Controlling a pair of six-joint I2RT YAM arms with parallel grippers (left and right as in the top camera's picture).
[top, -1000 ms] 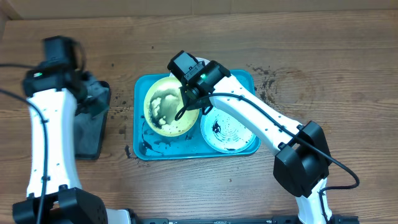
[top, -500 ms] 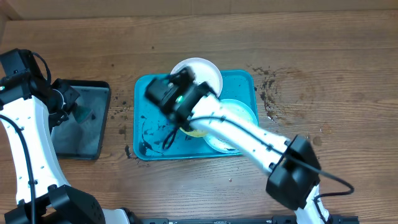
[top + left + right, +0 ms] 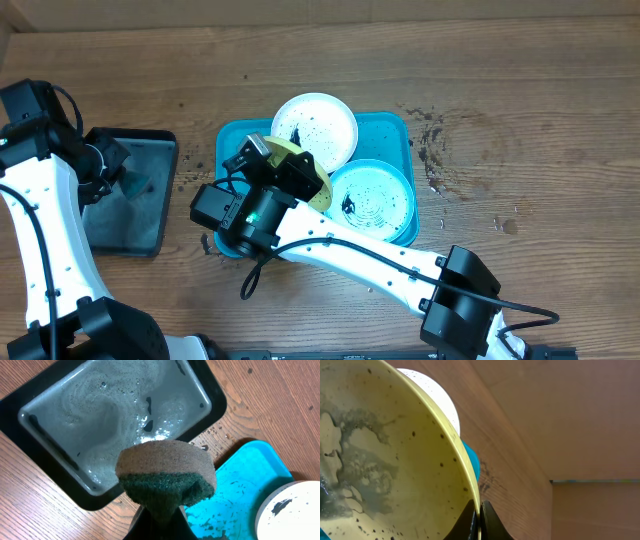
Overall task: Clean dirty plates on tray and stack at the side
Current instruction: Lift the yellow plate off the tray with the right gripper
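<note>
My right gripper (image 3: 480, 510) is shut on the rim of the yellow-green plate (image 3: 385, 460), which is held tilted on edge, its face smeared with grey suds and black specks. From overhead the plate (image 3: 318, 185) shows edge-on above the left half of the turquoise tray (image 3: 388, 130), beside my right gripper (image 3: 293, 175). The white plate (image 3: 313, 128), speckled black, lies over the tray's back rim. The mint plate (image 3: 372, 200), with a black smear, lies at the tray's right. My left gripper (image 3: 161, 515) is shut on a brown-and-green sponge (image 3: 167, 472), left of the tray.
A black tray (image 3: 140, 215) holding soapy water (image 3: 125, 405) sits left of the turquoise tray (image 3: 240, 490). Black crumbs are scattered on the wood right of the tray (image 3: 432, 140) and inside its left part. My left arm (image 3: 45, 230) runs along the left edge.
My right arm rose and turned, tipping the yellow-green plate up on edge and uncovering the white and mint plates. My left arm drew back to the left with the sponge, then stayed still.
</note>
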